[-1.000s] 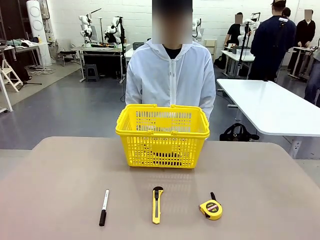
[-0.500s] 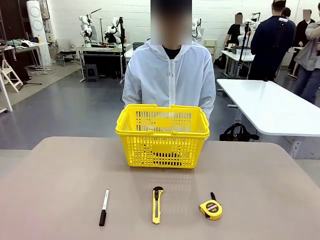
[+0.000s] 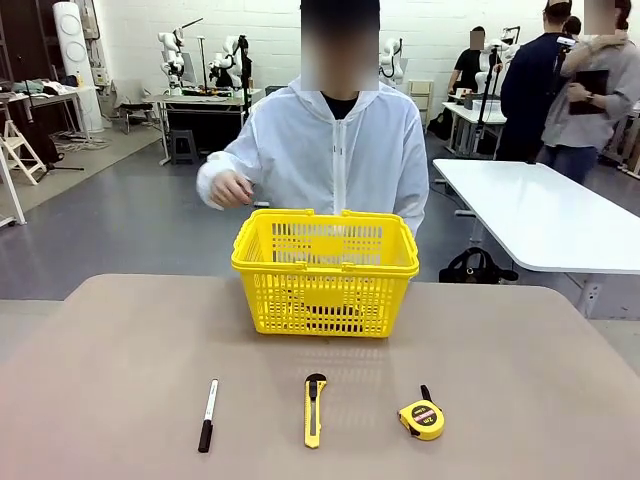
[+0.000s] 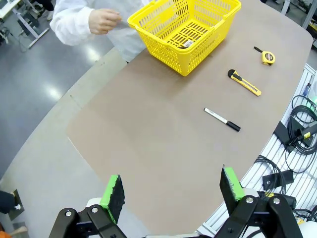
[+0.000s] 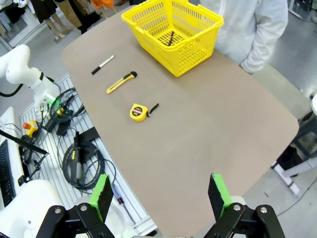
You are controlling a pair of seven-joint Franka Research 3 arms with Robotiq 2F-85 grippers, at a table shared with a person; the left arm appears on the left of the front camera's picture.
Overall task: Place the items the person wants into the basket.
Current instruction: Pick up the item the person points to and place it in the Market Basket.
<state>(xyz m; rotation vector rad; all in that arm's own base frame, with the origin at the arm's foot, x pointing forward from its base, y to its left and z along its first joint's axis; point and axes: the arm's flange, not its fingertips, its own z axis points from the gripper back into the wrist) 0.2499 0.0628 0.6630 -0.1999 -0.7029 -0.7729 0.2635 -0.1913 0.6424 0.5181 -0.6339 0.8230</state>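
Both jaws hang wide and empty, so I'd watch the person's hand (image 3: 232, 188) before pinching the marker (image 3: 207, 414) mid-barrel at the counter's (image 3: 120, 350) near edge for the basket (image 3: 325, 305).

Marker (image 3: 207, 415) lying flat; yellow basket (image 3: 325, 300) upright, beyond.

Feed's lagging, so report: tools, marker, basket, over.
Left tool and right tool open, empty, well above table. Marker lies on table, outside basket. Person's hand up near basket's far left corner; marker unobstructed.
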